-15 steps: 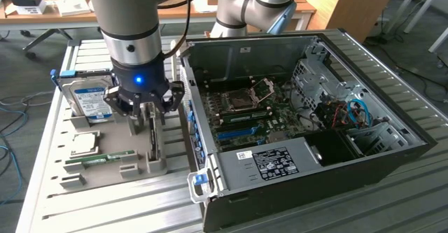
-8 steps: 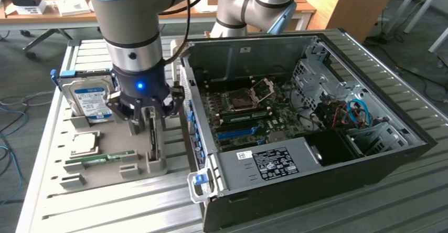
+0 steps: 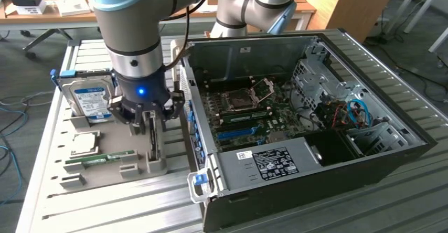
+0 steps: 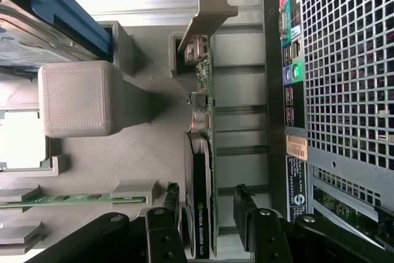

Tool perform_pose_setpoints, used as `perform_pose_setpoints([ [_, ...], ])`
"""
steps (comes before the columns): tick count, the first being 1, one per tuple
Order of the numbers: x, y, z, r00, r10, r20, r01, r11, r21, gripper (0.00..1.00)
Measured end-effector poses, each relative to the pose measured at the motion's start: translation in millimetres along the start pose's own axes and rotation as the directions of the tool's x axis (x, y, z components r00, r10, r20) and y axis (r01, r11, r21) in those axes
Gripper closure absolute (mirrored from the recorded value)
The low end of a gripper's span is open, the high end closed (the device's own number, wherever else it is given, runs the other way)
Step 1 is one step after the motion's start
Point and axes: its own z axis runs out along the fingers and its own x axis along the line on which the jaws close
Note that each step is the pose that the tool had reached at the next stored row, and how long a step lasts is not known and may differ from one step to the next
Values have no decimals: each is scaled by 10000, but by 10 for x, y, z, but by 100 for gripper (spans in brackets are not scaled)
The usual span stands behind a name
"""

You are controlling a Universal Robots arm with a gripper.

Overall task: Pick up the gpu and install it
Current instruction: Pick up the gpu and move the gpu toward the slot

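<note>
**Pincer astride the card, not yet closed**

Slatted metal table (image 3: 105, 212) carries a grey holder tray (image 3: 115, 138) and, on the exterior view's right, an open computer case (image 3: 315, 191). The gpu (image 3: 152, 138) stands on its thin edge in a slot of the tray, just beside the case wall. A hard drive (image 3: 91, 102) stands in the tray on the card's other side.

The arm hangs straight down over the slot, with the pincer (image 3: 150, 118) directly above the card and reaching down around it. In the wrist view the gpu (image 4: 202, 170) is seen edge-on. Its long axis runs parallel to the case wall and passes between the two fingers. Its metal bracket end sticks out well beyond them.

The pincer (image 4: 208, 194) is spread wide, one finger on each flat face. A clear gap shows on the case side and a narrower one on the other. My reading is that nothing is gripped yet and the card is seated in its slot.
</note>
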Motion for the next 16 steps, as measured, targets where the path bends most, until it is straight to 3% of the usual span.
perform_pose_setpoints([
  [16, 2, -3, 91, 10000, 0, 1, 0, 10000, -1, 51],
])
